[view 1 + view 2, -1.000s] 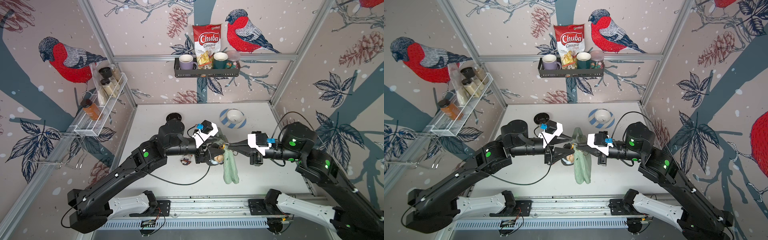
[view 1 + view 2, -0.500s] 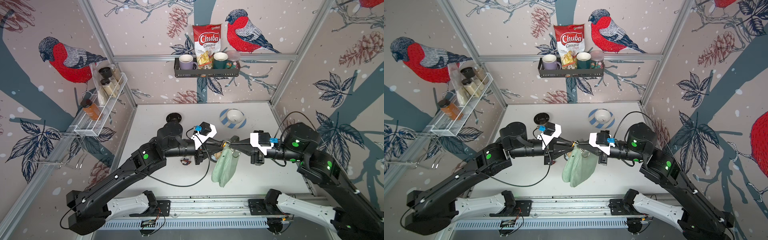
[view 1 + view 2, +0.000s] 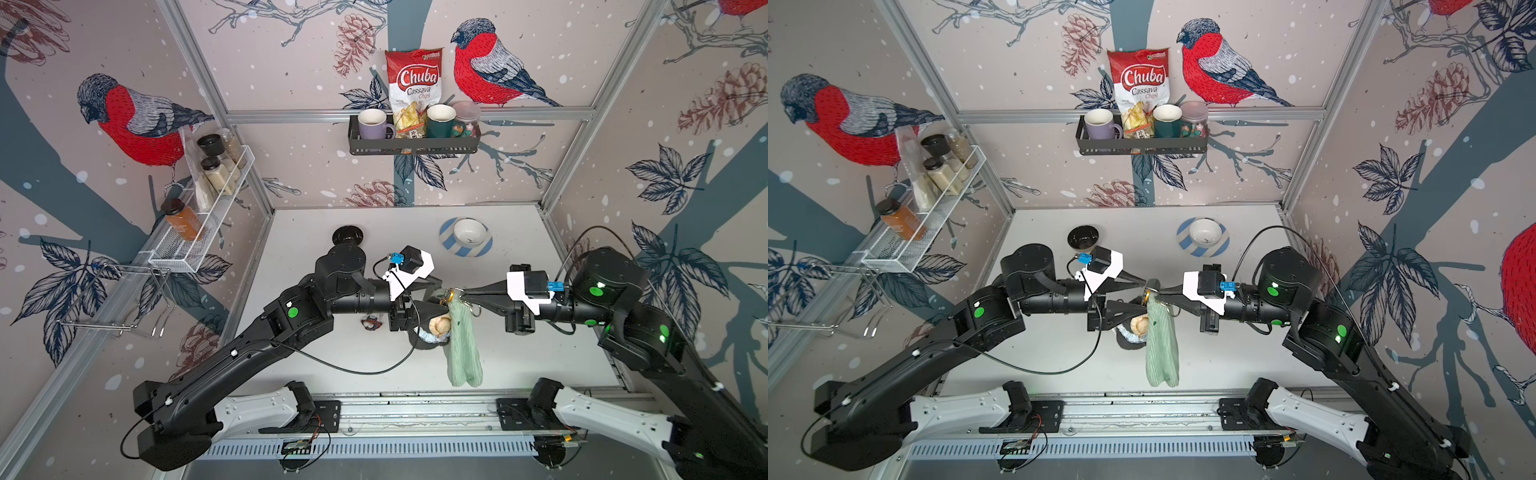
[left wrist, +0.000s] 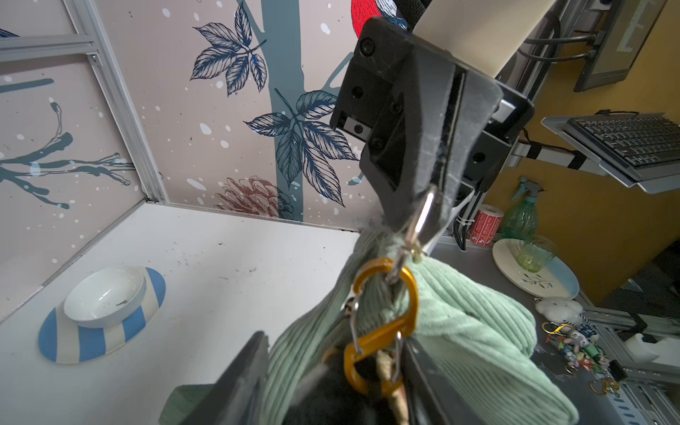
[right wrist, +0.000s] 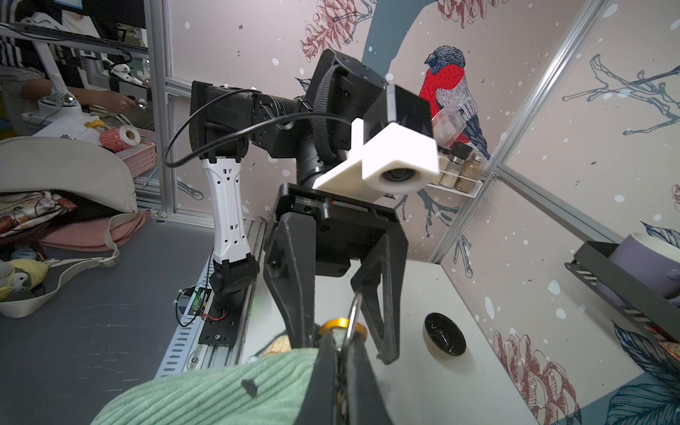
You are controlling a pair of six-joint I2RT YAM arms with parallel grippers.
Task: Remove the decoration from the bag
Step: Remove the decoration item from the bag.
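Bag point(image 3: 463, 345) of pale green ribbed fabric hangs in the air over the front middle of the table point(image 3: 519, 353), between the two arms in both top views. Its lower end hangs clear of the tabletop. The right gripper point(image 3: 460, 295) has its fingers pressed together on a metal ring point(image 4: 426, 208) at the top of the bag, and the left wrist view shows that pinch plainly. An orange carabiner point(image 4: 386, 316) hooks on just below the ring. The decoration point(image 3: 437, 328), a small plush figure with a tan head and pale blue body, dangles from the carabiner beside the bag. The left gripper point(image 3: 443, 296) is spread, with one finger on each side of the carabiner; whether either finger touches it is hard to make out. In the top views the lower left finger covers part of the figure. In the left wrist view the figure is cut off at the frame edge, with only a beige cord showing, and in the right wrist view only a tan scrap peeks past the bag. A small reddish thing point(image 3: 372, 323) lies on the table by the left arm, too small to identify. Farther back sit a black bowl point(image 5: 445, 335) and a white bowl point(image 4: 105, 294) on a striped plate point(image 4: 55, 338).
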